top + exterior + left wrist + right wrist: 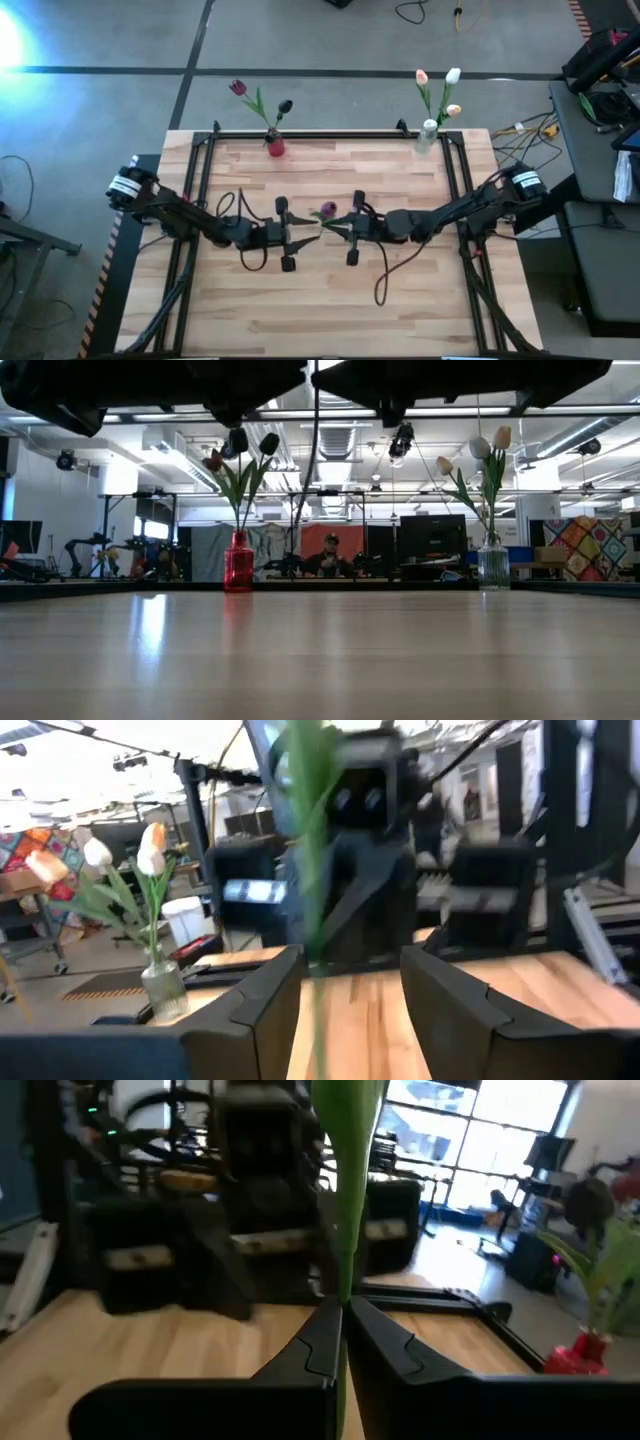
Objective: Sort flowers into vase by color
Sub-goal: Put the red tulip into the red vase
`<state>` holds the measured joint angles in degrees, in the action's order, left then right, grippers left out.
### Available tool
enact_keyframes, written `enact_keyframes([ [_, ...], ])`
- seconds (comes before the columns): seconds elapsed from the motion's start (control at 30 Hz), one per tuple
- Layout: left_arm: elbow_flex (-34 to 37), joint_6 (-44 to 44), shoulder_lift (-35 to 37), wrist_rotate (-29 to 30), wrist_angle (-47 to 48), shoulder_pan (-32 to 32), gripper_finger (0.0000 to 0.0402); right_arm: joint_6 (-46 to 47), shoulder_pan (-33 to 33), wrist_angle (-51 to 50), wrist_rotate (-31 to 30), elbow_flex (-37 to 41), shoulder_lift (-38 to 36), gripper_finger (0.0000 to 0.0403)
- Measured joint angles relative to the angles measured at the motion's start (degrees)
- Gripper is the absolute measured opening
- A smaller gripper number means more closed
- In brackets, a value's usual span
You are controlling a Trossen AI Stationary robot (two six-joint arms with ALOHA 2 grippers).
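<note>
With the right hand [338,231] pinching the maroon tulip [327,210] mid-frame above the counter [330,300] and the left hand [296,236] open, we should close left before releasing.

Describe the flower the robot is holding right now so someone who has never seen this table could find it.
Start at the middle of the wooden table, where the two dark arms meet. Between them, the right hand is shut on the green stem of a maroon-headed tulip, with the open left hand facing it. Every other flower stands in a vase at the far edge.
</note>
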<state>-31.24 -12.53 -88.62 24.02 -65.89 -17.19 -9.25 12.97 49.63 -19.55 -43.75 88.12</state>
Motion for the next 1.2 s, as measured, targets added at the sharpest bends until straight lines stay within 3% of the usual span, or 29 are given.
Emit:
enact_keyframes([
  [0.7, -0.87, 2.78, 1.73, -3.76, -0.01, 2.25, 0.0149, 2.23, -2.69, 2.82, 4.69, 0.00, 3.82, 0.0009],
  [1.2, -1.99, 2.96, 1.73, -4.73, 1.40, 3.36, 0.0028, 3.20, -2.88, 2.05, 6.51, 0.00, 3.82, 0.0009],
])
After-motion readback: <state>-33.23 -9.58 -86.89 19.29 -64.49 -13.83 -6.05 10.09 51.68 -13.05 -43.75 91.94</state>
